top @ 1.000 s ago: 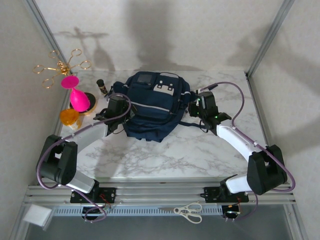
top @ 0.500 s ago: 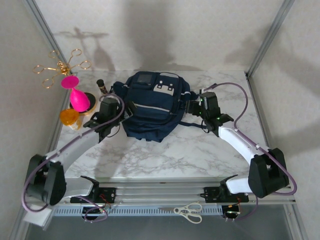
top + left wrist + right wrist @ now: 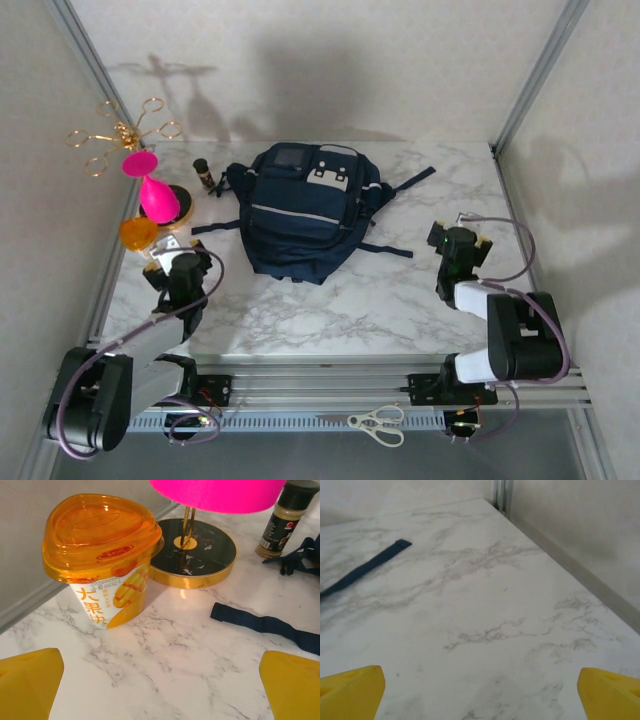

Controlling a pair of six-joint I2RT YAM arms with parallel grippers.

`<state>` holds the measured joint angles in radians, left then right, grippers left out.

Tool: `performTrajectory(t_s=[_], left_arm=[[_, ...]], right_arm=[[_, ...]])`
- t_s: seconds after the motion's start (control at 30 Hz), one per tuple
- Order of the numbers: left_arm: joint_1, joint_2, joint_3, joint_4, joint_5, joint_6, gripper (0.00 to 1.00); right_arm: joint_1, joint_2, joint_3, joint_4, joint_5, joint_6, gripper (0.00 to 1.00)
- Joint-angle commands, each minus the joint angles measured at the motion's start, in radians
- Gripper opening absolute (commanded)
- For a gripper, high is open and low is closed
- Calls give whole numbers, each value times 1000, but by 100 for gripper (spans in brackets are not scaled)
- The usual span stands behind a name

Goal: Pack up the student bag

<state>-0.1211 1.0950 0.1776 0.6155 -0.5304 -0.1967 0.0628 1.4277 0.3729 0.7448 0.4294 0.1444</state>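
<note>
The student bag [image 3: 305,215], a navy backpack with pale patches, lies in the middle of the marble table with its straps spread out. My left gripper [image 3: 170,264] is open near the left edge, well clear of the bag. In the left wrist view its yellow fingertips [image 3: 27,680] stand wide apart over bare marble, nothing between them; a bag strap [image 3: 265,625] lies ahead. My right gripper [image 3: 462,246] is open to the right of the bag. In the right wrist view its gripper [image 3: 480,695] is empty, with a strap end [image 3: 365,570] far left.
An orange-lidded cup [image 3: 102,555] stands just ahead of the left gripper. Beside it are a pink stand on a black-gold base [image 3: 192,550] and a spice bottle [image 3: 282,517]. A gold rack [image 3: 120,132] sits at the back left. Scissors [image 3: 377,422] lie below the front rail.
Both arms have pulled back from the bag's sides toward the near edge. Both grippers have opened wide. The bag lies where it was, its straps now spread free.
</note>
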Motion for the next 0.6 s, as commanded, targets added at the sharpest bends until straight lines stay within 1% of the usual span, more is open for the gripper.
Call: performTrajectory(t_s=[0.0,0.03,0.07,0.1,0.13,0.17,0.2,0.23,0.27,0.3,0.33,0.4,0.43,0.47,0.5,0.57], left_arm=[[18,52,-35,428,141,116,100],[22,91,-38,476,173,130,99],[23,122,-38,514,193,145,99],[23,155,-39,558,219,161,100],[27,186,-40,594,246,157,100],[39,212,-37,612,286,141,100],[47,251,-47,680,333,129,100],[50,291,-62,757,390,136,99],[51,323,-64,789,418,148,99],[49,352,-59,797,427,155,99],[47,386,-50,808,427,155,99],[41,463,-20,843,408,161,99],[37,436,19,721,382,155,99],[37,441,48,670,373,148,99],[46,450,41,701,379,138,99],[50,445,45,688,360,128,99]], right_arm=[[-33,56,-72,364,-158,-57,99],[-35,83,-94,433,-216,-78,99],[-36,82,-103,456,-257,-93,99],[-37,82,-109,471,-281,-99,99],[-39,86,-153,526,-293,-102,99],[-39,100,-183,593,-318,-108,99],[-38,128,-217,698,-365,-134,99],[-37,118,-226,681,-397,-147,99],[-37,113,-204,623,-397,-145,99],[-39,126,-165,571,-364,-133,99],[-52,115,-159,547,-371,-117,99],[-48,121,-161,566,-355,-121,99],[-49,119,-158,552,-356,-119,99],[-48,121,-159,562,-357,-120,99],[-47,122,-160,562,-357,-120,99],[-47,120,-159,559,-357,-120,99]])
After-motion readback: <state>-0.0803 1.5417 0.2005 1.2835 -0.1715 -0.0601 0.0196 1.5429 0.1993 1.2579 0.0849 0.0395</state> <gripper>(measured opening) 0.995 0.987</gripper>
